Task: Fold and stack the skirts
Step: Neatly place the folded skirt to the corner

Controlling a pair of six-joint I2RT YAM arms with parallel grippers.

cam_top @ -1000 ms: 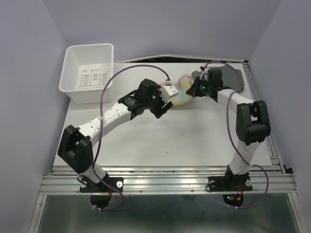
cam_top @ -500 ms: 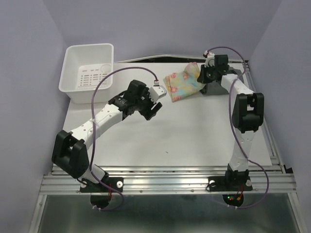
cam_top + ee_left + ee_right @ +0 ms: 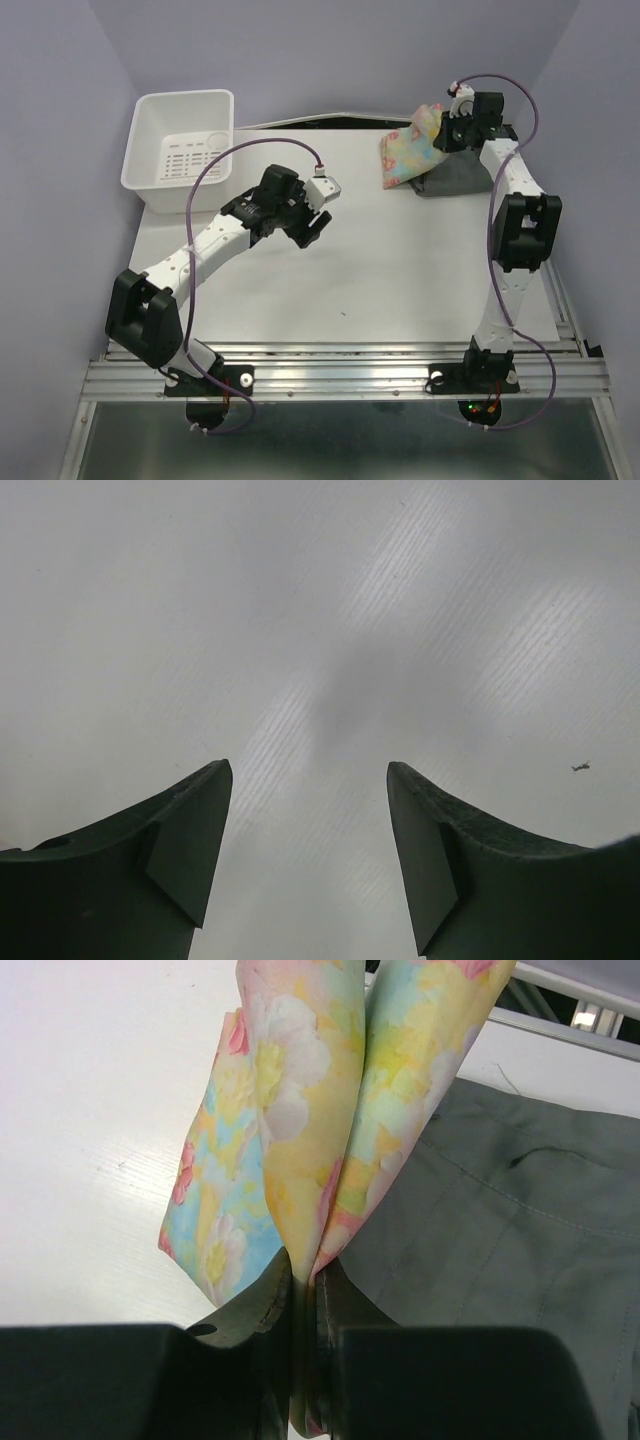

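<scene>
Pinching floral skirt (image 3: 290, 1110) above grey skirt (image 3: 500, 1230), right gripper (image 3: 305, 1282) clamped tight; left gripper (image 3: 308, 770), well left of it, gapes empty.

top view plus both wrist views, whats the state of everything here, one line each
floral skirt, folded, held up by one edge, partly over the grey skirt
grey skirt, lying flat on the table, not held
left gripper, jaws open, holding nothing
right gripper, jaws shut on the floral skirt
white bin, upright, far left corner
</scene>
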